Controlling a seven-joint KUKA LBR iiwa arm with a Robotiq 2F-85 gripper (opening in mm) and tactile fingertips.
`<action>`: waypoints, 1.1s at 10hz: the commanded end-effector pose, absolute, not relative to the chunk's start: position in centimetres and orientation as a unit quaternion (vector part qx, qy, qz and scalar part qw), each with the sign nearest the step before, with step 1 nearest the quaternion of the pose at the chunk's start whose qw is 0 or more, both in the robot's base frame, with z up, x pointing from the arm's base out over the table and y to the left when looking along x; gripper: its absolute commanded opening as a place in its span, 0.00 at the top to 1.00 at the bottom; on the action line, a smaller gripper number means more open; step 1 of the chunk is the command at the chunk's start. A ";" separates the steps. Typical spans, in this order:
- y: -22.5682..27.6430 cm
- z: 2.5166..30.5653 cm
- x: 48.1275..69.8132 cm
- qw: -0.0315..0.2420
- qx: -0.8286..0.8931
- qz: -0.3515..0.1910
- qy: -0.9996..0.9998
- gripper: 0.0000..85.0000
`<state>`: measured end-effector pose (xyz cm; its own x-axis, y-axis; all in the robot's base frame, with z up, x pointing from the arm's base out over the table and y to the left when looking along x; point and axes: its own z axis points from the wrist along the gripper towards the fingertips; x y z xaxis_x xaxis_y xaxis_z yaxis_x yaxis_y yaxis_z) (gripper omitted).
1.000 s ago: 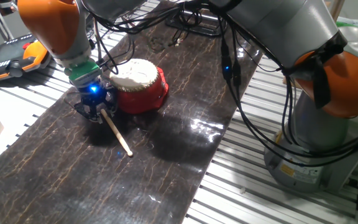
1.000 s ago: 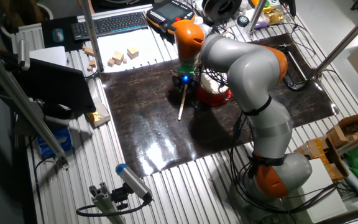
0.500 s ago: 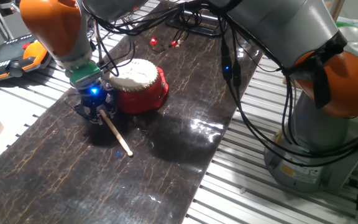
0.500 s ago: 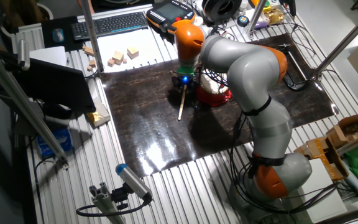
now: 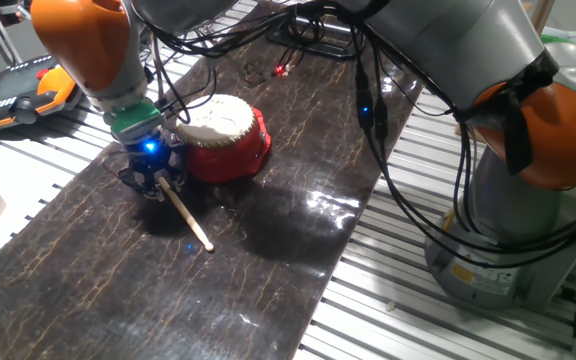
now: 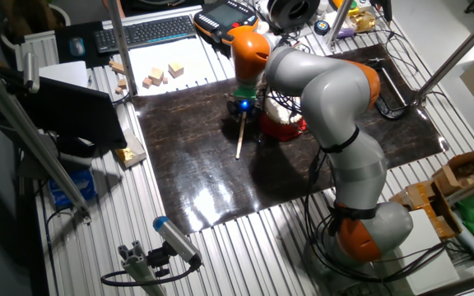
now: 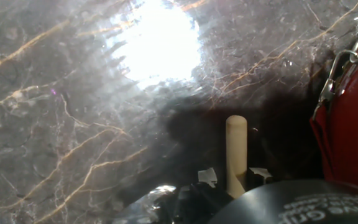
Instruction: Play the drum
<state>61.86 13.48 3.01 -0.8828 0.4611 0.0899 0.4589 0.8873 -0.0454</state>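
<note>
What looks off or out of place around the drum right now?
Nothing looks spilled or damaged. The drum sits upright on the dark mat. The wooden stick is tilted, one end up in the tool's jaws, beside the drum.

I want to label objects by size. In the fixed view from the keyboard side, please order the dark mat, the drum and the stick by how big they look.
1. Dark mat, clearly the largest.
2. Drum; the arm hides part of it.
3. Stick: about as long as the drum's visible width, but much thinner, so it covers the least area.
</note>
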 end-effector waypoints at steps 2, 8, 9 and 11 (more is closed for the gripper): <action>13.7 3.0 61.9 0.049 -0.239 0.011 -0.970 0.60; 13.9 2.6 62.2 0.064 -0.238 0.003 -0.969 0.60; 14.0 2.6 62.2 0.067 -0.238 0.002 -0.969 0.61; 14.1 2.7 62.3 0.071 -0.238 0.002 -0.969 0.61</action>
<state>62.28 14.11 2.66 -0.8764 0.4615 0.1375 0.4609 0.8866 -0.0382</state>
